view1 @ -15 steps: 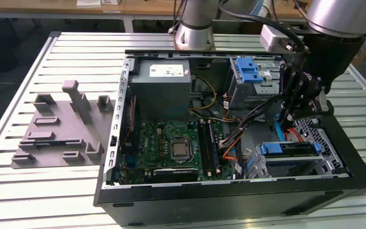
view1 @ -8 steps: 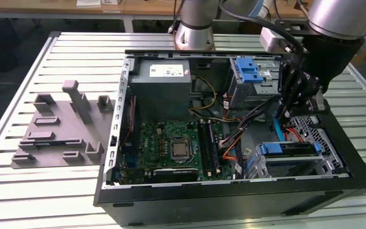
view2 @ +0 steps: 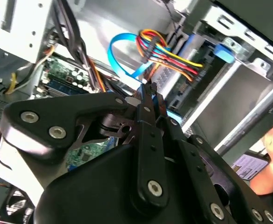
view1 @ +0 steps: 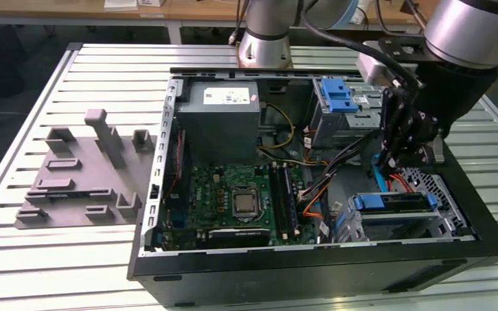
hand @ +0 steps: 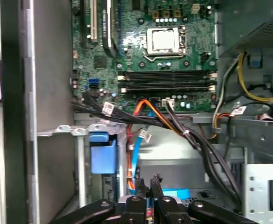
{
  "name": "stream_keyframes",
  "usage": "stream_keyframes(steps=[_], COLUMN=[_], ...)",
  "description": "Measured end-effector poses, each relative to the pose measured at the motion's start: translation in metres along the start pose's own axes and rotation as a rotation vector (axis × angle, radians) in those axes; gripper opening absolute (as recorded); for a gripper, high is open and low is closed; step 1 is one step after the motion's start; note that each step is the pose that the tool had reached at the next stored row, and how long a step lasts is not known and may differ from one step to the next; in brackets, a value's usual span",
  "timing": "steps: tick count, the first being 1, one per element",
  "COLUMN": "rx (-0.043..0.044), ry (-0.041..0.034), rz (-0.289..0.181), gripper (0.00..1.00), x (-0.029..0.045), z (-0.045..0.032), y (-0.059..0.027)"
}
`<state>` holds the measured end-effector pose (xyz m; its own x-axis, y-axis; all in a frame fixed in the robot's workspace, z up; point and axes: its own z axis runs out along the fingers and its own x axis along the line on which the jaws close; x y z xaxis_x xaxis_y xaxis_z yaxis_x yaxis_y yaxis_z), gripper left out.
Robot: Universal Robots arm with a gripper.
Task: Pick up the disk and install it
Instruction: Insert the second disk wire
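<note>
The disk (view1: pixel 393 203) lies flat in the lower drive bay at the exterior view's right, inside the open computer case (view1: pixel 318 259). A blue rail runs along its upper edge. My gripper (view1: pixel 403 163) hangs just above that bay, among the blue and red cables. Both wrist views show the fingers nearly shut, most likely with a thin cable between them; the second wrist view has the gripper (view2: pixel 148 89) close to a bundle of yellow, red and black wires (view2: pixel 167 57). In the first wrist view the gripper (hand: pixel 154 179) stands over a strip of the blue cable (hand: pixel 177 192).
A grey power-supply box (view1: pixel 223 123) and the green motherboard (view1: pixel 240 197) take up the case's left half. An upper metal cage with a blue latch (view1: pixel 340 97) stands behind the arm. Orange and black cables (view1: pixel 318 194) cross beside the bay. A grey fixture (view1: pixel 85 175) sits on the slatted table.
</note>
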<state>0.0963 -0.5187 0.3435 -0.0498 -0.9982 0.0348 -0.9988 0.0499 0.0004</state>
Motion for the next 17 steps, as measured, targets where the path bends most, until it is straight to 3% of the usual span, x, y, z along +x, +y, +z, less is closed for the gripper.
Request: stream_keyframes(steps=[3, 10, 17], rx=[-0.0001, 0.0, 0.0001], ry=[-0.0004, -0.0032, -0.0054], rz=[0.0, 0.0, 0.0], gripper=[0.16, 0.16, 0.16], x=[0.0081, 0.011, 0.0252], z=[0.0012, 0.0013, 0.0033], y=[-0.0004, -0.0006, -0.0012])
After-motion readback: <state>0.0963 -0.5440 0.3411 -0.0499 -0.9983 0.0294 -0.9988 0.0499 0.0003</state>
